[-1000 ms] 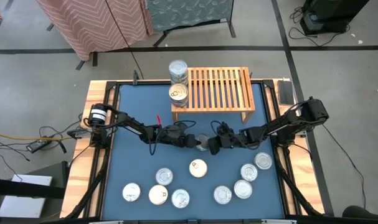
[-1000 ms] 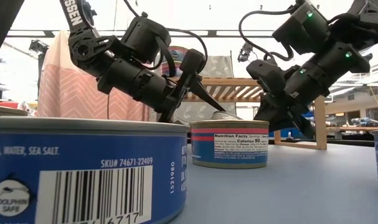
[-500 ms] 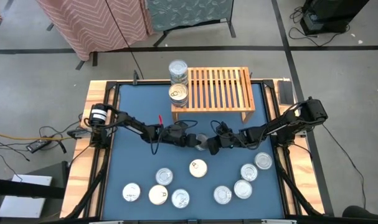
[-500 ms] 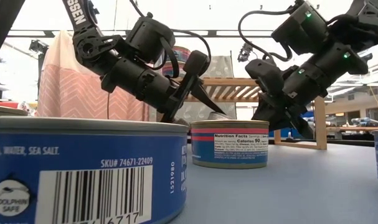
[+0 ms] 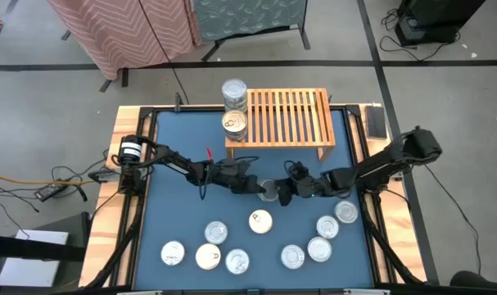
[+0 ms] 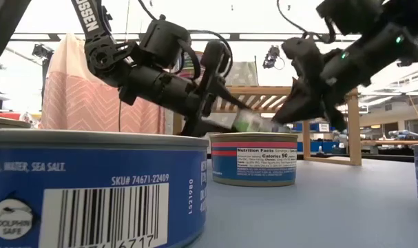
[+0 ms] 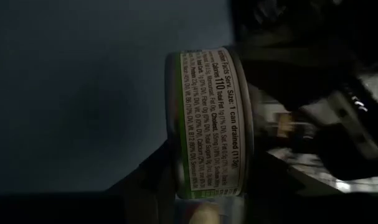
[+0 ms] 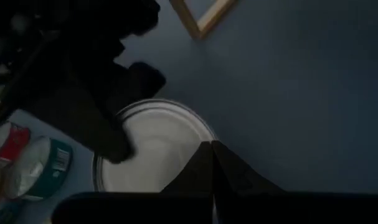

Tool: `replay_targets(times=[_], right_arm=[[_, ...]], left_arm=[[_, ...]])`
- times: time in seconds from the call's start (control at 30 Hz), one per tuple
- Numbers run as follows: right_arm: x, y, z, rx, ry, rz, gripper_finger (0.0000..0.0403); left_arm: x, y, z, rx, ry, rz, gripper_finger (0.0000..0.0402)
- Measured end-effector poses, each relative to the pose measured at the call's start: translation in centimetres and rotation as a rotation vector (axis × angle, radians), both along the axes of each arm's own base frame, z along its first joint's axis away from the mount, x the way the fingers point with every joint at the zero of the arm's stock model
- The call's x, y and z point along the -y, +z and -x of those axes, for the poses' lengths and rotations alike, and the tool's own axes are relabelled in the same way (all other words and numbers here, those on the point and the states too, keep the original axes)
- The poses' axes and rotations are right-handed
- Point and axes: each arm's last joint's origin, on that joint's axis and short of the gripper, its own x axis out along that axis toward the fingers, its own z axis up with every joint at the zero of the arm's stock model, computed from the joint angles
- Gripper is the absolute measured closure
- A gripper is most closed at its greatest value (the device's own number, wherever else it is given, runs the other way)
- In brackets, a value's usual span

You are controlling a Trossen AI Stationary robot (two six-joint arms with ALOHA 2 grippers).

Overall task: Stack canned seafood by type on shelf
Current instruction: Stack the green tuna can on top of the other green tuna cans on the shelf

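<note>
Step in hand: pickup of one can (image 5: pixel 268 191) at mat centre, just before the shelf (image 5: pixel 282 117). The left gripper (image 5: pixel 259 187) clasps the can's rim; the right gripper (image 5: pixel 282 194), fingers pressed together, touches its far edge. Next move: set it back down on the mat, before the shelf. Can: silver top, green-edged label.
</note>
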Motion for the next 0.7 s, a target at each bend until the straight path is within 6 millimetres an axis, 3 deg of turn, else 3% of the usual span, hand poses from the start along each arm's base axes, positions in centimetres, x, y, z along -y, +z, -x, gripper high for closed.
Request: replay_targets(times=[0.47,0.7], right_arm=[[0.5,7.0,6.3,0.092,-0.104,0.153,0.0403],[0.9,7.7,7.7,0.087,-0.110,0.178,0.0403]], left_arm=[[-0.2,4.8,-0.2,0.343,-0.074,0.208,0.0251],[-0.1,10.4,1.5,0.492,-0.132,0.200,0.0251]])
